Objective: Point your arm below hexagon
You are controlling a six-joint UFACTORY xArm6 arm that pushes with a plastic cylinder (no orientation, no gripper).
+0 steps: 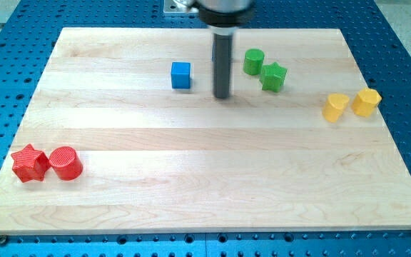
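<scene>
Near the view's top centre, the dark rod hangs straight down onto the wooden board (191, 178), my tip (222, 96) moving between the blue cube (181, 75) and the green star (273, 76). No jaws; only the rod. A green cylinder (254, 61) touches the star. The yellow hexagon (367, 102) sits at the view's right, just beside a yellow heart (335, 107), well apart from my tip. A red star (29, 163) and red cylinder (66, 163) sit at lower left.
</scene>
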